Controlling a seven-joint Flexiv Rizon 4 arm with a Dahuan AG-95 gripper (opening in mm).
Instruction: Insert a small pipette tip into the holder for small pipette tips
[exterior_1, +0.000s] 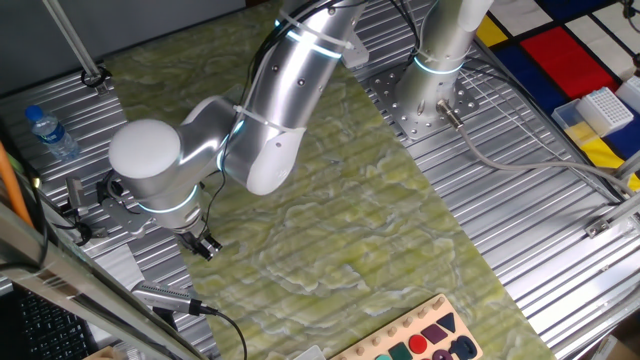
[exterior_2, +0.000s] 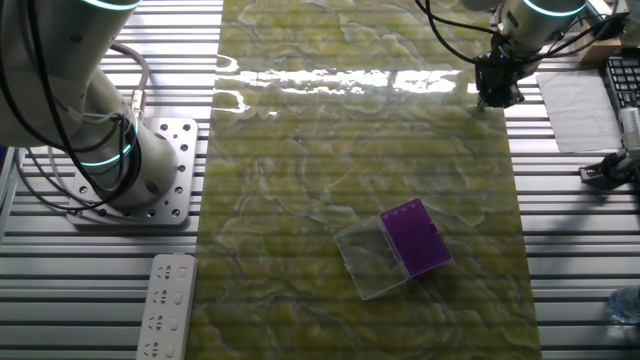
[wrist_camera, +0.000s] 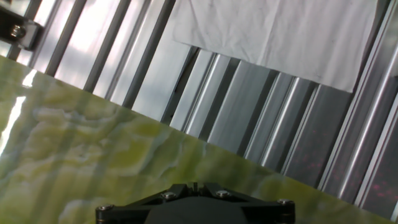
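The holder for small pipette tips (exterior_2: 415, 238) is a flat purple box with a fine grid of holes, lying on the green mat (exterior_2: 350, 150). Its clear cover (exterior_2: 368, 260) lies open beside it on the left. In the one fixed view the arm hides it. My gripper (exterior_2: 497, 95) hangs low over the mat's far right edge, well away from the holder. It also shows in the one fixed view (exterior_1: 205, 245) and the hand view (wrist_camera: 194, 185). Its jaws stand together. I cannot make out a pipette tip anywhere.
A white cloth (wrist_camera: 273, 37) lies on the slatted metal table beyond the mat edge. A white gridded rack on a pale blue tray (exterior_1: 605, 108) stands far off. There is also a water bottle (exterior_1: 52, 133), a power strip (exterior_2: 165, 305), the arm base (exterior_2: 150, 190) and a shape board (exterior_1: 420, 340).
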